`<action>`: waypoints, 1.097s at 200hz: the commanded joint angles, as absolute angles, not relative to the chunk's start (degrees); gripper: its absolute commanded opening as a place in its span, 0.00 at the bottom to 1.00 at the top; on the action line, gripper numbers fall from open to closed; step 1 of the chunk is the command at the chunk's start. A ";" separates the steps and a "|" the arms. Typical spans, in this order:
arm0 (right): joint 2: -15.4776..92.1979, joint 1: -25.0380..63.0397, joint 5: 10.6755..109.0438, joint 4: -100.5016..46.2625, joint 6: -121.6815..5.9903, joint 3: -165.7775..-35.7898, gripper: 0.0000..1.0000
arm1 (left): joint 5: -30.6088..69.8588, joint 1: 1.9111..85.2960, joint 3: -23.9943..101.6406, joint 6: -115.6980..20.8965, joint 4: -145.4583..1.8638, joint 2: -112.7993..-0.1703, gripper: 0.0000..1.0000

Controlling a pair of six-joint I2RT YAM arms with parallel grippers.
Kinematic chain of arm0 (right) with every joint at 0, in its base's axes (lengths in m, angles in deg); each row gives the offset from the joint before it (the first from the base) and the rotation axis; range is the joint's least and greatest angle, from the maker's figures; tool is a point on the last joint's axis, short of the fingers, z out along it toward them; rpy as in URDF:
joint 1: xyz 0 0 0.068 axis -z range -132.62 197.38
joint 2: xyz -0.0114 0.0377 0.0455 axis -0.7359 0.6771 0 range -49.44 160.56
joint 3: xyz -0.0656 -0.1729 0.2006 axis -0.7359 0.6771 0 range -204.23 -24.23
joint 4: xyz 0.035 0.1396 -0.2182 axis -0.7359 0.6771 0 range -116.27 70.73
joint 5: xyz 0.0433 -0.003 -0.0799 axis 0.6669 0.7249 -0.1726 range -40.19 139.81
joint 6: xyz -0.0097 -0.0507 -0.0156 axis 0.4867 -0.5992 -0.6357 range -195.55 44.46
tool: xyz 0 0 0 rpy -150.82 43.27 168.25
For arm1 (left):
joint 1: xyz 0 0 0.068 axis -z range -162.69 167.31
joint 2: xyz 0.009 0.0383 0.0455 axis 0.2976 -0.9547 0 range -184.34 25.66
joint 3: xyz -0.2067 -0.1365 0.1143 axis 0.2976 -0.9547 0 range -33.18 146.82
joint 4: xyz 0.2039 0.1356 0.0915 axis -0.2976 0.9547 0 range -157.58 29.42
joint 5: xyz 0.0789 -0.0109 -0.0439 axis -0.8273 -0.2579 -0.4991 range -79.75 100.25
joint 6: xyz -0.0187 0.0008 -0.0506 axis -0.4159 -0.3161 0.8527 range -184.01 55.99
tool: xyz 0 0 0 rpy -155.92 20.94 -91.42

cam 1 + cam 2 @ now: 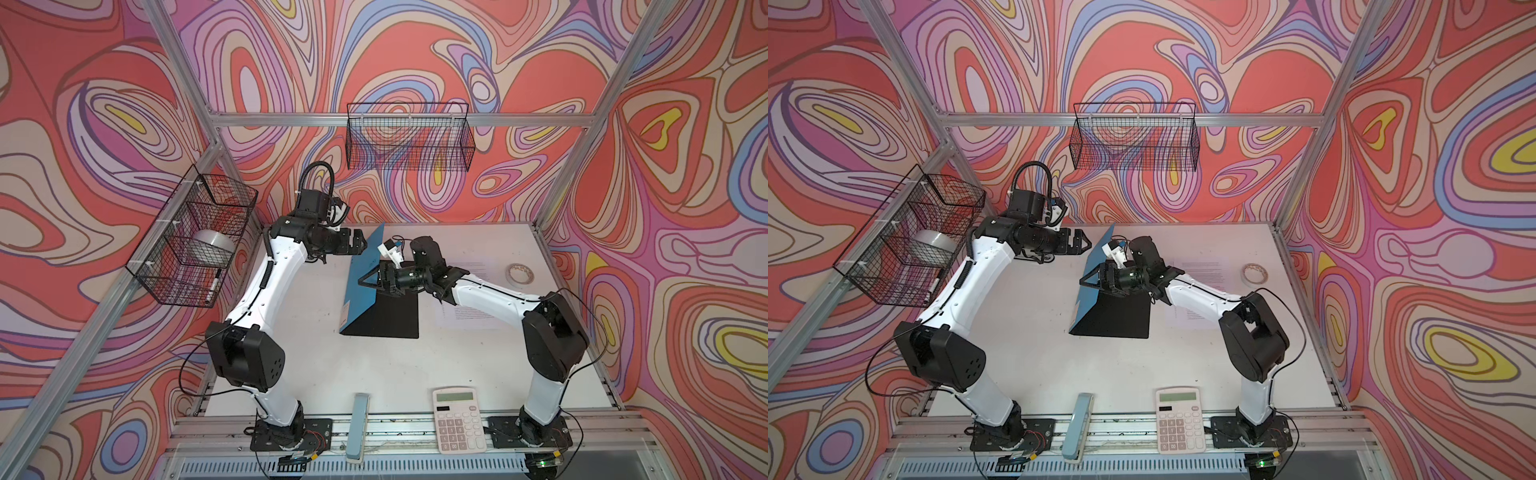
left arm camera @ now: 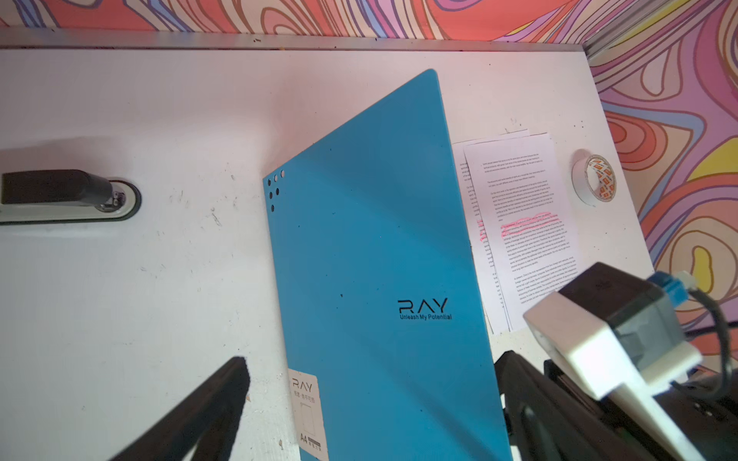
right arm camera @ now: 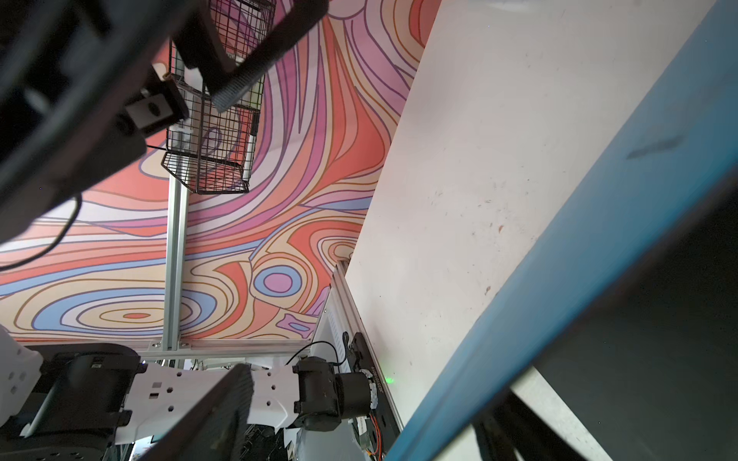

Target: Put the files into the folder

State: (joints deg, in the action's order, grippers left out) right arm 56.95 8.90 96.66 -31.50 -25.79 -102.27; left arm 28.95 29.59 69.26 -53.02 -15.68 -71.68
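Observation:
The folder (image 1: 365, 270) lies open in the middle of the table, its black inside (image 1: 395, 316) flat and its blue cover (image 2: 379, 259) raised steeply. My right gripper (image 1: 370, 279) is open at the cover's free edge, and the blue edge (image 3: 579, 247) passes between its fingers (image 3: 227, 407). Left of the cover's far top corner and apart from it, my left gripper (image 1: 360, 245) hangs open with nothing in it. The files (image 2: 519, 223), white printed sheets with a pink highlighted line, lie flat on the table right of the folder (image 1: 1096, 286), partly under my right arm.
A tape roll (image 1: 520, 274) lies at the far right of the table. A white calculator (image 1: 458, 419) and a light blue bar-shaped object (image 1: 359, 428) sit on the front rail. Wire baskets hang on the left wall (image 1: 195, 237) and the back wall (image 1: 409, 141).

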 commanded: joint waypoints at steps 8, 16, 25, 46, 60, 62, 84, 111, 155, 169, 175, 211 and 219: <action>58.32 7.36 95.78 -37.77 -22.92 -105.03 0.88 | 31.63 29.62 70.86 -50.84 -13.88 -71.99 1.00; 58.53 7.09 95.71 -38.42 -22.58 -105.38 0.88 | 31.93 29.62 71.05 -50.82 -13.83 -71.98 1.00; 58.64 6.83 95.69 -38.49 -22.57 -105.91 0.88 | 32.37 29.62 71.49 -50.89 -13.71 -72.07 1.00; 59.36 6.39 95.76 -38.52 -22.59 -106.97 0.88 | 32.34 29.62 72.04 -51.26 -14.04 -72.16 1.00; 60.02 6.25 95.91 -38.86 -22.22 -107.54 0.88 | 31.26 29.62 72.18 -51.18 -14.07 -72.29 1.00; 60.12 6.25 95.94 -39.02 -22.09 -107.55 0.88 | 31.24 29.62 72.20 -51.18 -13.99 -72.33 1.00; 61.01 6.01 96.46 -42.22 -20.26 -107.72 0.88 | 30.46 29.62 72.47 -51.30 -13.47 -73.12 1.00; 62.43 5.72 96.98 -44.46 -18.55 -108.34 0.88 | 26.46 29.62 72.82 -52.07 -12.35 -74.48 1.00; 63.27 5.38 97.44 -44.97 -18.13 -108.96 0.88 | 22.60 29.62 72.43 -53.11 -11.42 -75.09 0.98; 63.25 5.38 97.53 -44.91 -18.19 -108.91 0.88 | 21.57 29.60 72.15 -53.23 -11.39 -74.98 0.96; 63.24 5.38 97.53 -44.90 -18.23 -108.91 0.88 | 21.23 29.62 72.05 -53.43 -11.20 -74.98 0.94; 63.50 5.37 97.53 -44.90 -18.28 -108.87 0.88 | 18.73 29.62 71.69 -54.88 -10.13 -74.89 0.83; 63.50 5.39 97.60 -45.06 -18.24 -108.78 0.88 | 18.24 29.62 71.68 -55.12 -9.77 -74.91 0.81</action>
State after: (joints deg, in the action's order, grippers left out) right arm 62.81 5.76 96.81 -43.50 -18.42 -107.71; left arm 21.24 29.63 71.44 -53.50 -12.84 -74.85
